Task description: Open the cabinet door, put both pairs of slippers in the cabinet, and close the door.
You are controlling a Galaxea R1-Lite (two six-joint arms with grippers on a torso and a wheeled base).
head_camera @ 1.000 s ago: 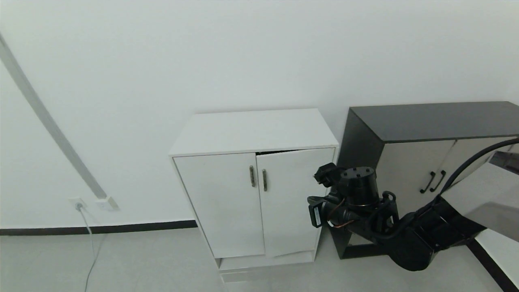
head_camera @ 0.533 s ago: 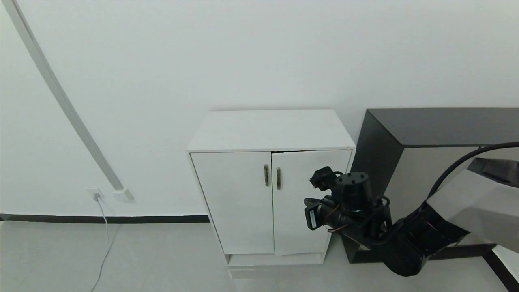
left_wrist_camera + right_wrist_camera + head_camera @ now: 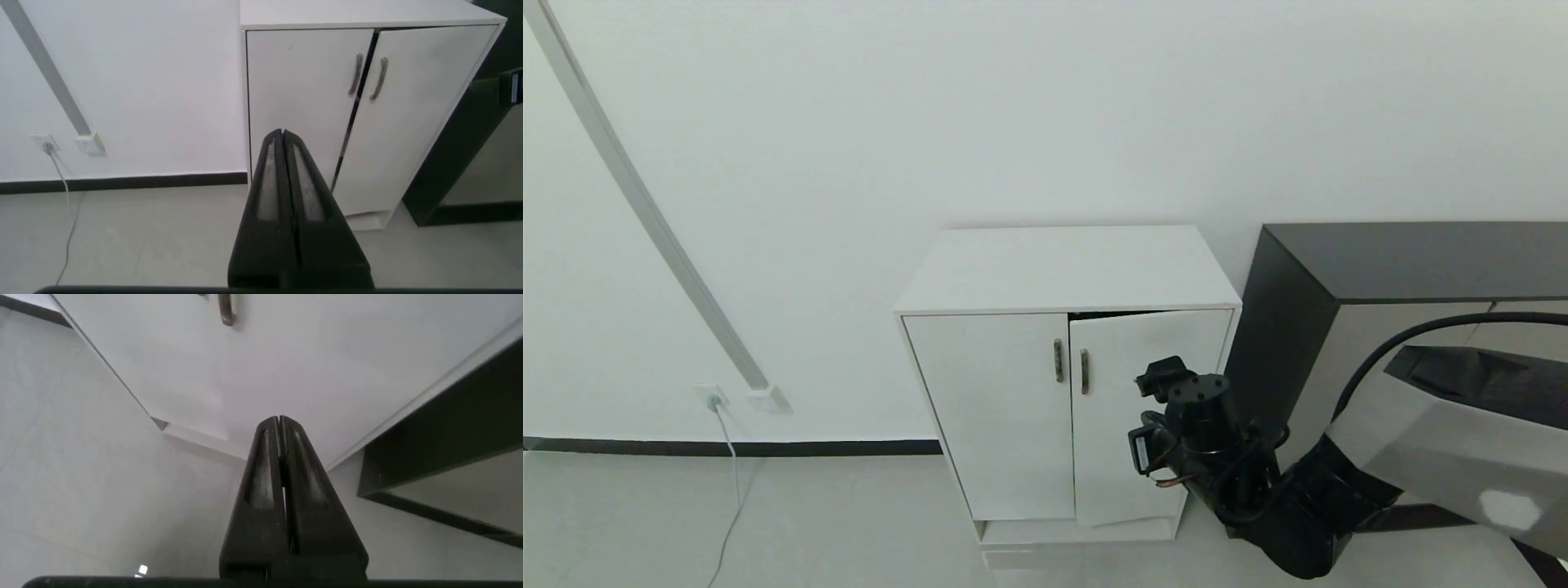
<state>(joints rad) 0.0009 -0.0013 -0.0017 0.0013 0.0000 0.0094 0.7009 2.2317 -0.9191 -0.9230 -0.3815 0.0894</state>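
head view: the cabinet is standing against the wall, with a dark cabinet just beside it on the robot's right. the left door is sitting flush. the right door is hanging a little ajar, showing a dark gap along its top edge. what is inside is hidden by the doors. the right arm is hanging in front of the lower part of the right door, on its hinge side.

left wrist view: the left claw is closed on nothing, its fingers pressing together. it is pointing at the cabinet from well apart, and both handles are showing at the middle seam.

right wrist view: the right claw is also closed and empty, and it is facing the white panel of the right door. it is near the panel, but contact cannot be told. the handle is lying farther off, toward the door's free edge.

judgement: this is looking like a push to close the door. a push on the hinge side is giving little leverage, so the claw should be sliding toward the handle edge first, then pressing slowly and squarely until the top gap is closing, without scraping the dark cabinet.
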